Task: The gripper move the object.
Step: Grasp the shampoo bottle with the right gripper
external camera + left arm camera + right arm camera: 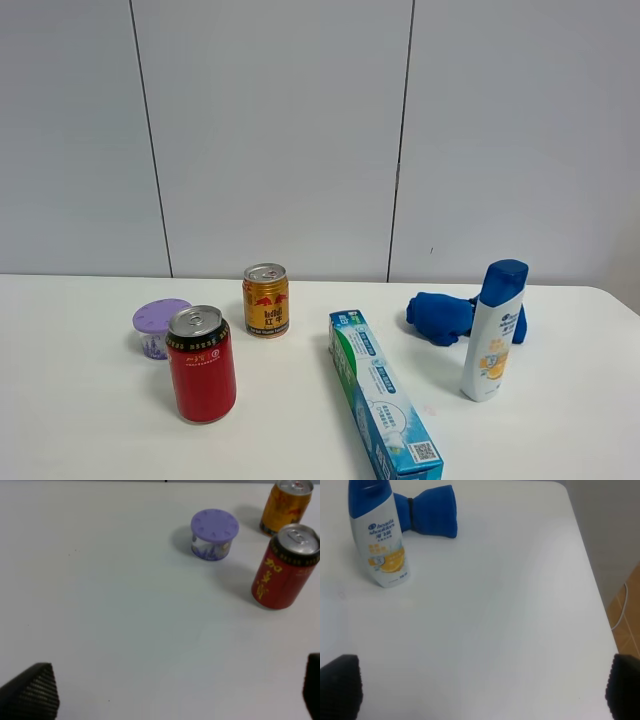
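Observation:
The white shampoo bottle (pixel 494 332) with a blue cap and orange-and-blue label stands upright at the right of the table. It also shows in the right wrist view (pixel 377 535). Neither arm appears in the exterior high view. My right gripper (pixel 480 687) is open and empty, its fingertips (pixel 340 685) wide apart and well short of the bottle. My left gripper (pixel 167 690) is open and empty over bare table, its fingertips (pixel 32 690) far apart.
A blue cloth bundle (pixel 442 316) lies behind the bottle. A long toothpaste box (pixel 381 392) lies in the middle front. A red can (pixel 201 363), a gold can (pixel 265 299) and a small purple-lidded jar (pixel 159 327) stand at the left. The table's right edge (pixel 592 580) is near.

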